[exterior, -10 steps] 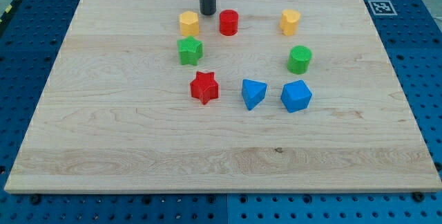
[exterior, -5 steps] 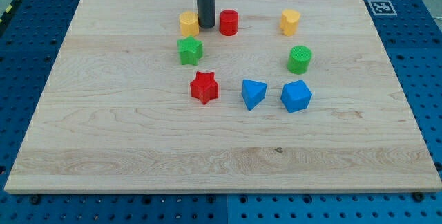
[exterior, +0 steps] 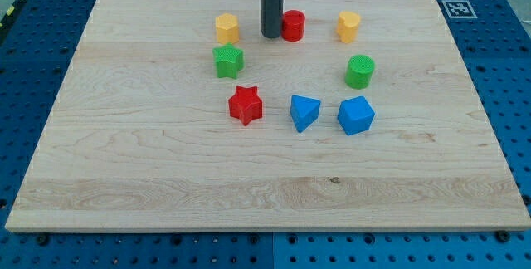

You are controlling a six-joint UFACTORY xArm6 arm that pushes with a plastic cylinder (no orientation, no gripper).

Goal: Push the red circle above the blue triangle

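Note:
The red circle (exterior: 293, 25) lies near the view's top, well above the blue triangle (exterior: 304, 112). My tip (exterior: 271, 35) touches the red circle's left side, between it and the yellow block (exterior: 226, 27) on the left. The blue triangle sits just right of the red star (exterior: 246, 105) and left of the blue block (exterior: 356, 115).
A green star (exterior: 227, 60) lies below the left yellow block. A second yellow block (exterior: 348, 26) is right of the red circle, with a green circle (exterior: 360, 71) below it. The wooden board (exterior: 166, 178) rests on a blue pegboard; a tag marker (exterior: 457, 8) is at the top right.
My tip has moved right and pushed the red circle to the right, away from the left yellow block.

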